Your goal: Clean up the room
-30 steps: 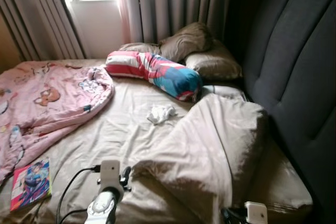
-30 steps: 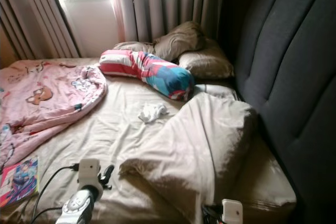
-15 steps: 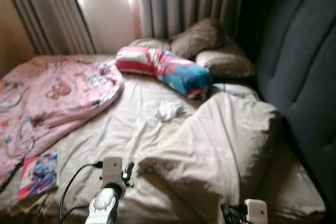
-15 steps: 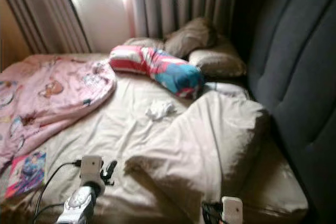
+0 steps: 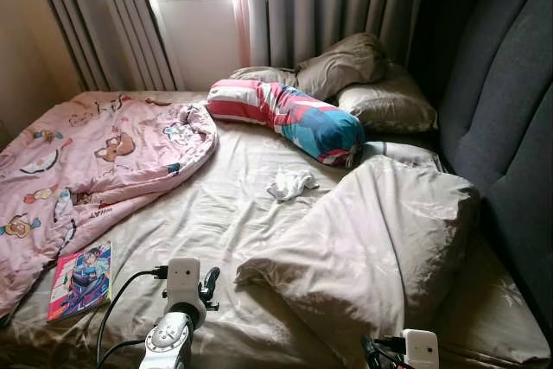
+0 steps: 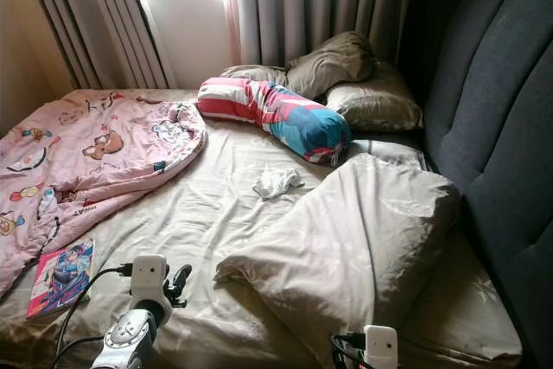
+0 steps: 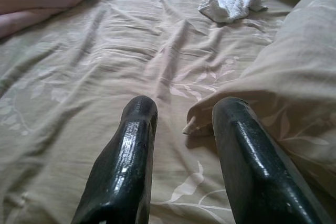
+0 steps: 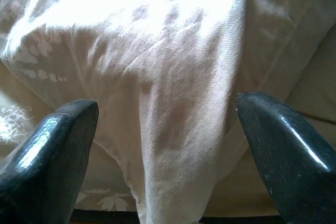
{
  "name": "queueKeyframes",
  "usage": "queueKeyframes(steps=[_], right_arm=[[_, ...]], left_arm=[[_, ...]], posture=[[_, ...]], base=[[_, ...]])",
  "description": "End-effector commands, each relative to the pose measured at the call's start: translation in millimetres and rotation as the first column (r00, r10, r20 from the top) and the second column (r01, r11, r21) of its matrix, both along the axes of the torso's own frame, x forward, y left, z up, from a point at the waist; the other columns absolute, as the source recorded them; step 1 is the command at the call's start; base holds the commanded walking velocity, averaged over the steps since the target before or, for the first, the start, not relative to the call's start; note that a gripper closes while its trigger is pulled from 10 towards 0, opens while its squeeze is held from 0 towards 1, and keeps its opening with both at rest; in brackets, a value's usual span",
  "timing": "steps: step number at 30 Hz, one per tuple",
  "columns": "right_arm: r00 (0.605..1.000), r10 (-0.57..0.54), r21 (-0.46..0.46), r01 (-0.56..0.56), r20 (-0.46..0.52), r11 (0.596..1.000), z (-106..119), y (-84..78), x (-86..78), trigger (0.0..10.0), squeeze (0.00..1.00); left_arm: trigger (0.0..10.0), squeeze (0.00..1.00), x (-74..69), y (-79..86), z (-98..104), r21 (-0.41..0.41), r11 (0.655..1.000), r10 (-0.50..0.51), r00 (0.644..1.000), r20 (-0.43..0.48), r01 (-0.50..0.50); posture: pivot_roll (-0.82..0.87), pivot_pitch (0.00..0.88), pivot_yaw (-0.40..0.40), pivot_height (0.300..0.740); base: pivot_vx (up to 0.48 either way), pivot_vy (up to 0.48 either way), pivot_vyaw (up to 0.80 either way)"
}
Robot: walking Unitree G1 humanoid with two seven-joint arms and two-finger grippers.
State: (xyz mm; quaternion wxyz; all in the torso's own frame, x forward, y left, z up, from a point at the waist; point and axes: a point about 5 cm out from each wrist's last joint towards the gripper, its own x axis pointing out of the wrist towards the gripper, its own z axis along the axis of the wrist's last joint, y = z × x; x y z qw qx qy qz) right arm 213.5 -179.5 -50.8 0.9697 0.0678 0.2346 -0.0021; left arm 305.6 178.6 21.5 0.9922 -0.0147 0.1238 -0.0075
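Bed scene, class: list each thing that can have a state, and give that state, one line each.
Pink blanket: crumpled, spread on the bed's left.
Beige duvet: bunched in a heap.
White cloth: crumpled, lying loose on the sheet.
Bolster: lying flat by the pillows.
Book: closed, flat.
Left hand: open, holding nothing.
Right hand: open over the duvet.

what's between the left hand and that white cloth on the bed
Bare wrinkled beige sheet, seen in the left wrist view. The left hand is open; the white cloth lies beyond, with the big beige duvet's corner alongside.
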Motion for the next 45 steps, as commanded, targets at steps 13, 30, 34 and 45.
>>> queueKeyframes(steps=[13, 30, 34, 45], right_arm=[[0.989, -0.003, -0.02, 0.006, 0.15, 1.0, 53.4, 2.7, 76.5, 10.0, 0.0], [0.995, -0.081, -0.068, 0.085, 0.058, 0.994, 42.6, -10.1, 67.9, 10.0, 0.0], [0.99, -0.128, -0.071, 0.133, 0.064, 0.989, 41.5, -13.3, 65.4, 10.0, 0.0], [0.991, -0.131, -0.055, 0.132, 0.02, 0.99, 23.8, -12.1, 42.4, 10.0, 1.0]], left_arm=[[10.0, 0.0, 2.2, -0.4, 2.5, 0.0, 1.0, -0.017, 1.0, 0.008, 0.017], [10.0, 0.0, 0.5, 3.6, 0.4, 0.002, 1.0, 0.002, 1.0, -0.005, -0.002], [10.0, 0.0, -1.7, 5.0, -2.0, 0.005, 1.0, 0.005, 1.0, -0.015, -0.005], [10.0, 0.0, -6.1, 3.3, -7.5, 0.015, 1.0, -0.003, 0.999, -0.04, 0.004]], posture=[[-0.09, 0.0, 0.039, 0.646], [-0.08, 0.0, 0.026, 0.646], [-0.09, 0.0, 0.027, 0.646], [-0.09, 0.0, 0.027, 0.646]], base=[[0.292, 0.0, 0.0], [0.086, 0.0, 0.0], [0.0, 0.0, 0.0], [0.0, 0.0, 0.0]])
